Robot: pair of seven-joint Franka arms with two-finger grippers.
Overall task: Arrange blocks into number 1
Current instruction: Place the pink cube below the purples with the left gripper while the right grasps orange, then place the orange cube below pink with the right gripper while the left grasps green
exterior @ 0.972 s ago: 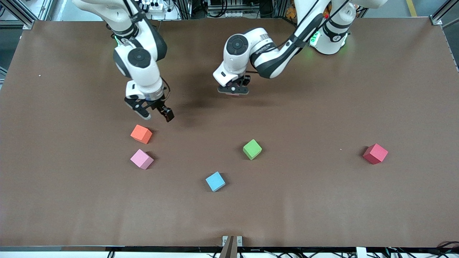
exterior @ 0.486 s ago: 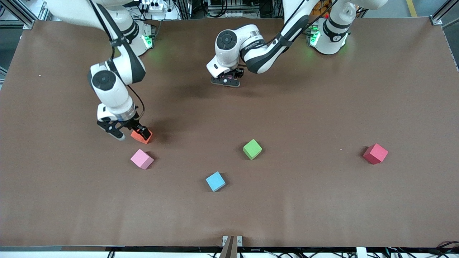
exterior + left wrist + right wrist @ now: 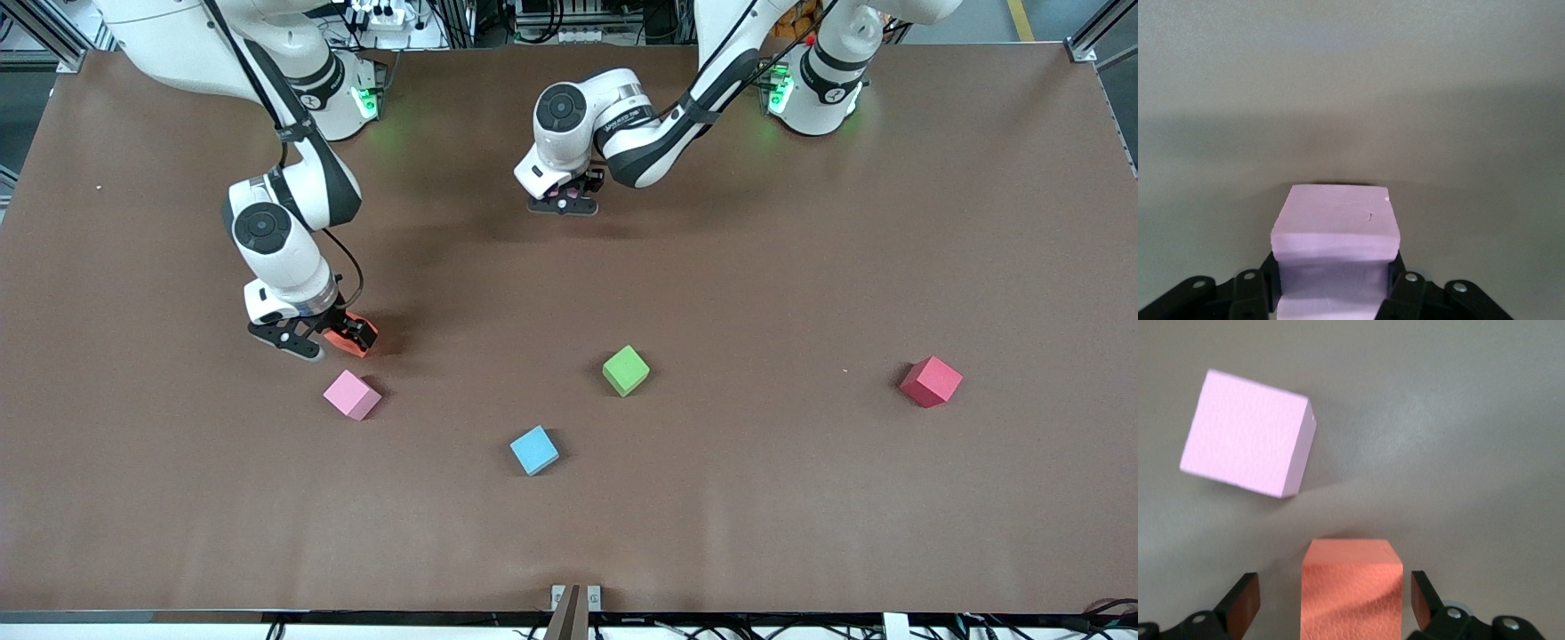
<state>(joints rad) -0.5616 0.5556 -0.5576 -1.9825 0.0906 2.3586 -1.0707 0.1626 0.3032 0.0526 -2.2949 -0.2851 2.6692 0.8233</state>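
My right gripper is low over the table, open, with its fingers just above the orange block. In the right wrist view the orange block sits between the open pads with gaps on both sides. The pink block lies just nearer the front camera. The green block rests mid-table. My left gripper hangs low over the table toward the robots' bases. It is shut on another pink block, which is squeezed between its fingers.
A sky-blue cube lies nearer the front camera than the green block. A red cube sits toward the left arm's end of the table. The brown table carries nothing else.
My right gripper has swung down and over, from above the table to just above the orange block. My left gripper has shifted slightly toward the bases with its pink block.
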